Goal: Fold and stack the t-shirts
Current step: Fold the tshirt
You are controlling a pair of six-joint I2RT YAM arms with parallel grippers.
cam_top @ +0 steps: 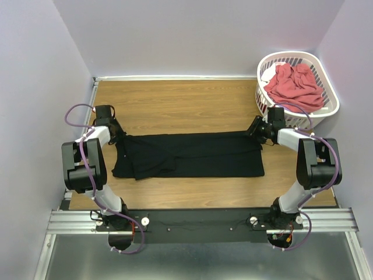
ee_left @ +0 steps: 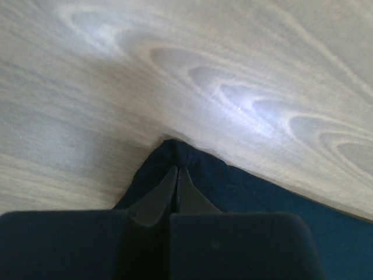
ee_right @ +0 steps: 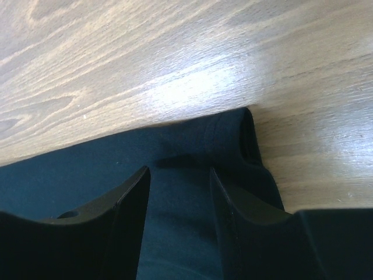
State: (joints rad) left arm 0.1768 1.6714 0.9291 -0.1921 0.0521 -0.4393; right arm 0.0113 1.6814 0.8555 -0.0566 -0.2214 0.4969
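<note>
The black t-shirt [cam_top: 192, 155] lies folded into a long band across the wooden table [cam_top: 186, 102]. My left gripper [cam_top: 119, 137] is at its far left corner, shut on a pinch of the black cloth [ee_left: 175, 153]. My right gripper [cam_top: 256, 132] is at the far right corner, open, its fingers [ee_right: 131, 192] hovering over the black cloth [ee_right: 180, 198] beside the folded hem [ee_right: 233, 137]. The coral-red t-shirt [cam_top: 296, 86] lies crumpled in the basket.
The white slotted laundry basket [cam_top: 331, 100] stands at the table's far right corner, close behind the right arm. Grey walls close in the left, back and right. A metal rail [cam_top: 198, 220] runs along the near edge.
</note>
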